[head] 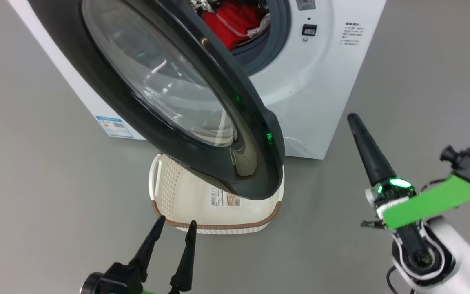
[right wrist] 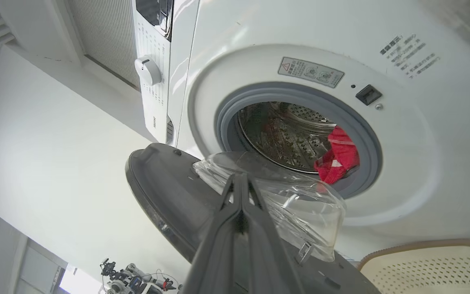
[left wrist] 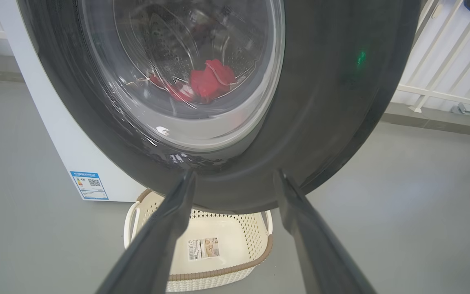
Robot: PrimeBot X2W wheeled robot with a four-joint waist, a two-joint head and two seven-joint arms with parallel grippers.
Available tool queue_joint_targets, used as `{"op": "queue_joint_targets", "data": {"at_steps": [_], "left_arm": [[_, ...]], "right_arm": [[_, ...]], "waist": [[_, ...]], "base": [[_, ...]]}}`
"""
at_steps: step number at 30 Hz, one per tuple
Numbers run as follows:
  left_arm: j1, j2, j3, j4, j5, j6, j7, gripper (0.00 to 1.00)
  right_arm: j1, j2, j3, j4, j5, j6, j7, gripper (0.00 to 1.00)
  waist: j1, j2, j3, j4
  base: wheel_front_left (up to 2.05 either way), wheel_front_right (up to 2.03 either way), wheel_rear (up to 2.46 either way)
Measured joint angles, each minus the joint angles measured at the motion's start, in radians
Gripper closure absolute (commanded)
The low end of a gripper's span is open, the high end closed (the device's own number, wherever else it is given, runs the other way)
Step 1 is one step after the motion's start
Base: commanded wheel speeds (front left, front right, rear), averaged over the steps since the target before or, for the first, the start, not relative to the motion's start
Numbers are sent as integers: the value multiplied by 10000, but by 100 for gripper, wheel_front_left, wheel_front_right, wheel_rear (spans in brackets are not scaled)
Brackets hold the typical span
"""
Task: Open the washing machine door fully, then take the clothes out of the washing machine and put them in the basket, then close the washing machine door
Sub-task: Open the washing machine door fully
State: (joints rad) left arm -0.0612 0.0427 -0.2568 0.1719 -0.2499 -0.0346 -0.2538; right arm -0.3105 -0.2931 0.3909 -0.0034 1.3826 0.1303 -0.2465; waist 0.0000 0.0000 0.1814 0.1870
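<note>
The washing machine door (head: 169, 90) stands partly open, with its black rim and glass bowl swung out over the basket (head: 218, 226). Red clothes (head: 231, 24) lie in the drum of the white washing machine (head: 320, 81). My left gripper (head: 177, 221) is open and empty just in front of the basket. In the left wrist view the left gripper (left wrist: 235, 175) has its tips close under the door (left wrist: 320, 102), and the clothes (left wrist: 208, 79) show through the glass. My right gripper (head: 354, 119) is shut and empty, right of the door. The right gripper (right wrist: 241, 175) points at the door (right wrist: 165, 196); the clothes (right wrist: 339, 157) lie beyond.
Grey floor surrounds the machine. A blue label (head: 114, 126) sits low on the machine's side. The basket (left wrist: 218, 273) has a sticker (left wrist: 204, 248) inside. A white railing (left wrist: 443, 61) stands behind on the right. Green tape (head: 431, 202) marks my right wrist.
</note>
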Motion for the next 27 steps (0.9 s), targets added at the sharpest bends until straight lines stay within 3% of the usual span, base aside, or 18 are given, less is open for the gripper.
{"op": "queue_joint_targets", "data": {"at_steps": [5,13,20,27], "left_arm": [[-40,0,-119,-17,-125,61,0,0],[-317,0,-385,-63,-261,180,0,0],[-502,-2,-616,-81,-376,267,0,0],[-641,-2,-746,-92,-610,357,0,0]], "right_arm": [[-742,-385,364,10,2150,0,1515,100],[-1343,-433,-313,926,3923,0,4867,100],[-1838,-199,-1058,1958,4382,0,7160,100],[-1926,341,-1509,2485,4207,0,8554,100]], "waist": [[0,0,209,128],[0,0,635,288],[0,0,913,443],[0,0,1054,692]], "base": [[0,0,0],[0,0,0],[0,0,0],[0,0,0]]}}
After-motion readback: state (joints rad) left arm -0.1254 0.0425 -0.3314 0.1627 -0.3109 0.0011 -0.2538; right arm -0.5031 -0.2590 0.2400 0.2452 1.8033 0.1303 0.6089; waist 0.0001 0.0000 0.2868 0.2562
